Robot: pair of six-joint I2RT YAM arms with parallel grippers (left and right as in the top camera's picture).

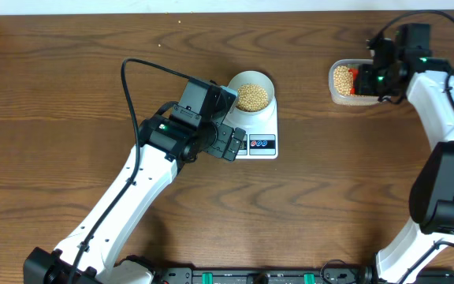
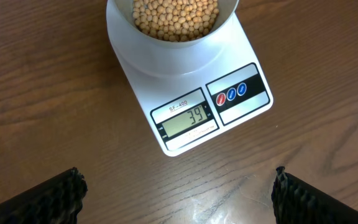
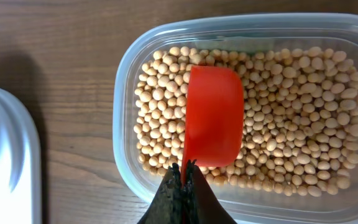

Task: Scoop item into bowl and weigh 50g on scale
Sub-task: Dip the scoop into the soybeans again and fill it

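The pale bowl [image 1: 251, 88] holds tan beans [image 1: 252, 97] and stands on the white scale [image 1: 259, 126]. In the left wrist view the scale [image 2: 166, 81] reads 39 on its display [image 2: 188, 119], with the bowl [image 2: 225, 15] of beans [image 2: 174, 15] on top. My left gripper [image 2: 178, 193] is open and empty, hovering just in front of the scale. My right gripper [image 3: 184, 177] is shut on the handle of a red scoop [image 3: 213, 115], which lies bottom up over the beans [image 3: 291, 124] in the clear tub [image 3: 126, 68].
The clear plastic tub [image 1: 339, 82] of beans stands at the far right of the wooden table. A black cable [image 1: 144, 67] loops up from the left arm. A corner of the scale [image 3: 5, 155] shows in the right wrist view.
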